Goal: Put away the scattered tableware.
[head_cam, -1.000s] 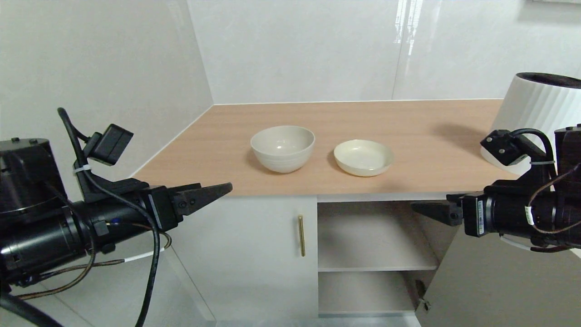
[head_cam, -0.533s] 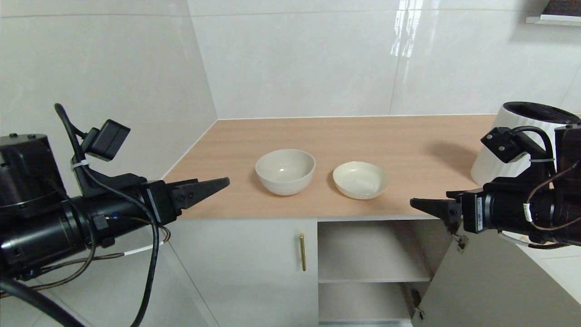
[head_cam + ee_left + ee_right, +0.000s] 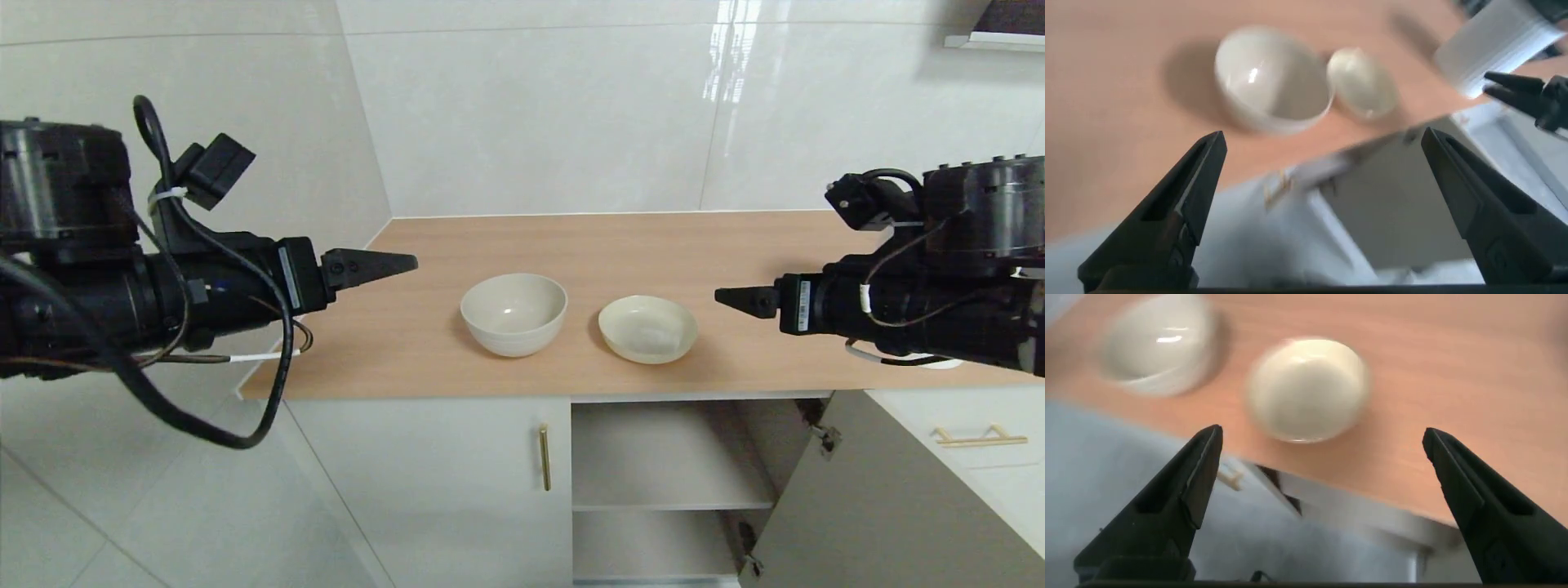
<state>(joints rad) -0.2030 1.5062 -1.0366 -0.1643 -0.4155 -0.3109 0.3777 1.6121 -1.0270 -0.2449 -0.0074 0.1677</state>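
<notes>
nothing is put away yet, as i judge it. the deep bowl (image 3: 513,313) and the shallow bowl (image 3: 647,328) both stand upright on the wooden counter (image 3: 735,245), just beside each other, near its front edge. below them the cabinet (image 3: 653,449) is open, so both bowls are left to move there. the left gripper (image 3: 404,264) hovers over the counter's left end, fingers apart, holding nothing. the right gripper (image 3: 725,297) hovers to the right of the shallow bowl, also apart and without load. both bowls look plain, glossy and cream-white.
</notes>
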